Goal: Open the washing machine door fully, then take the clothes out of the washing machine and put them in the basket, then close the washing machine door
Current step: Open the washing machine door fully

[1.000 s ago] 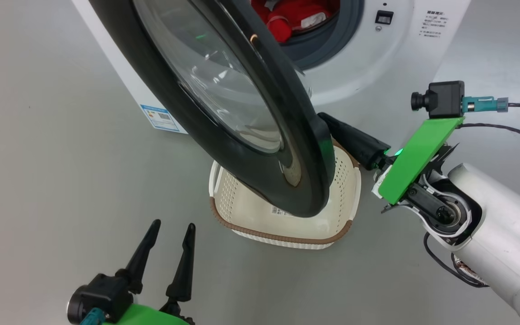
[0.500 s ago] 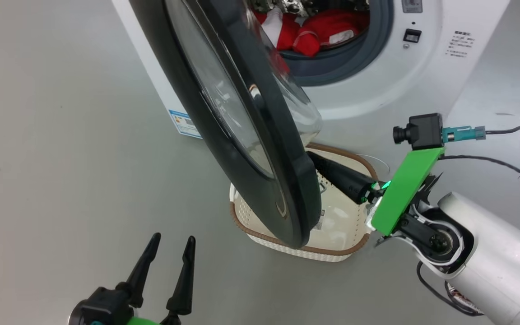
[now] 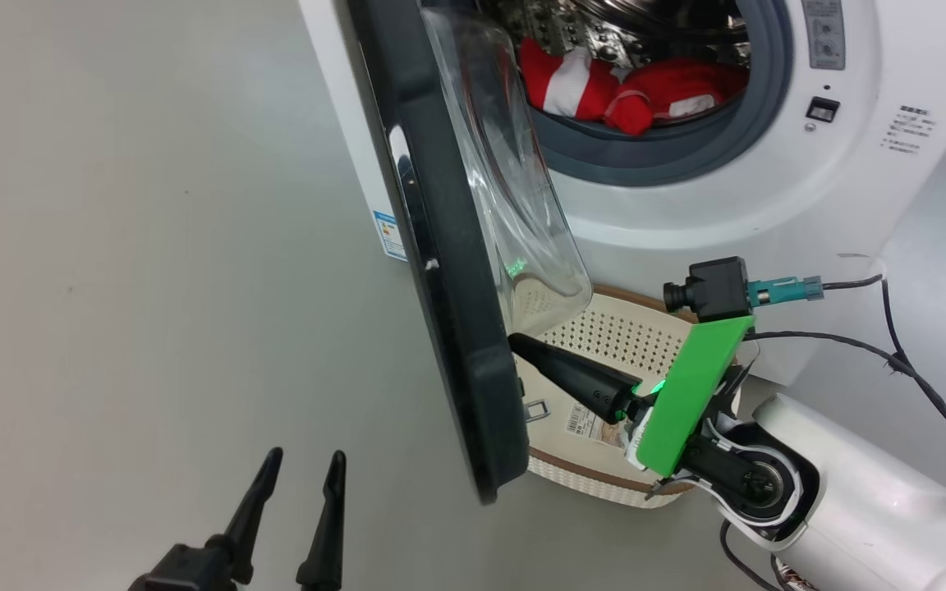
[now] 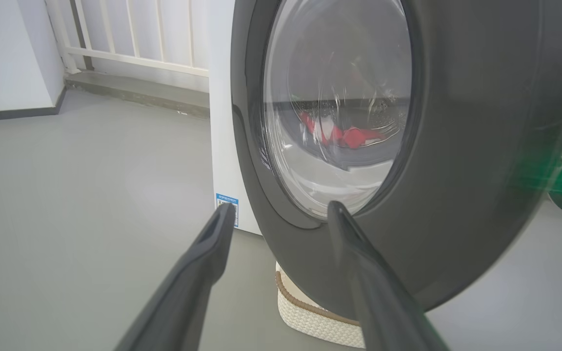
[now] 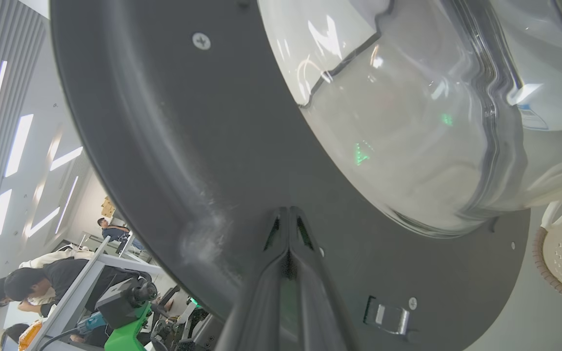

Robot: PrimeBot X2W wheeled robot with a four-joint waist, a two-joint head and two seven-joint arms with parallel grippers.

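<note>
Your right gripper [image 3: 514,340] has its fingers pressed together, tips against the inner face of the door [image 3: 448,312], just below the glass bulge. The basket [image 3: 621,336] sits directly under that gripper; the clothes [image 3: 654,90] lie in the washing machine [image 3: 769,205] beyond it. Your left gripper [image 3: 306,456] is spread wide and empty, near the door's outer side.

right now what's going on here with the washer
The robot is working on the washing machine door: its right tool, shut, has its tip against the door's inner face, apparently pushing it wider. The door stands partly open over the basket, which looks empty on the floor by the washing machine. The red clothes lie in the drum, none taken out yet. The left tool hangs open on the door's outer side, holding nothing.
</note>
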